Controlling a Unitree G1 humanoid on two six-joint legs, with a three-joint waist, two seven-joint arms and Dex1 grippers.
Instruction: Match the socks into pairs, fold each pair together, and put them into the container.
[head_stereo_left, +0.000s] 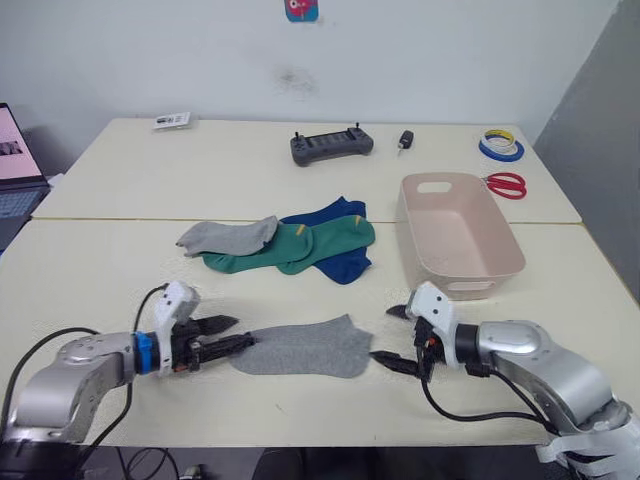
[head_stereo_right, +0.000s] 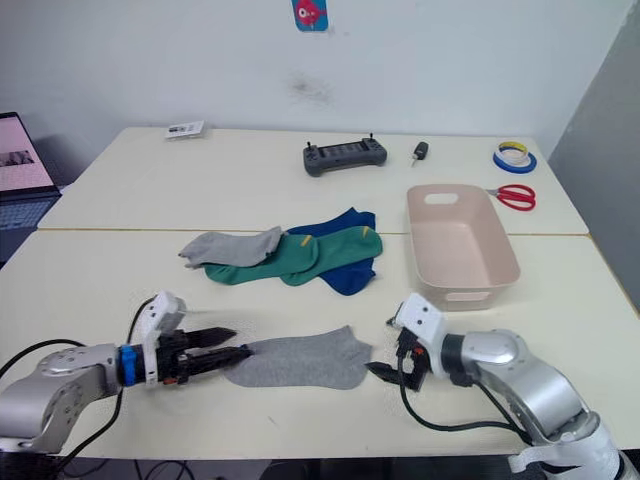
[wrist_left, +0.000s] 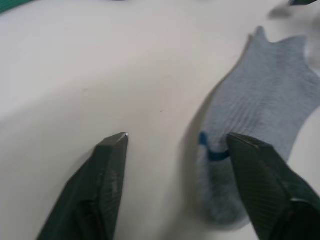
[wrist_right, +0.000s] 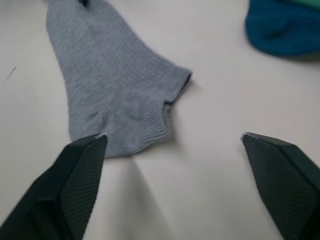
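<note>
On the near table, both tools, left (head_stereo_left: 222, 334) and right (head_stereo_left: 398, 338), gape beside a grey sock (head_stereo_left: 300, 348).

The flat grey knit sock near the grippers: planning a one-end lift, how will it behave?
The grey knit sock lies thin and limp on the table, so it will probably droop. It looks light; a push would likely bunch its ribbed cuff.

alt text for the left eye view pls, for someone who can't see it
Two robot grippers, both open, sit at opposite ends of a grey sock lying flat on a pale table: left gripper at its toe, right gripper by its cuff. Behind lies a pile of socks in grey, green and blue, with an empty beige-pink container to its right.
</note>
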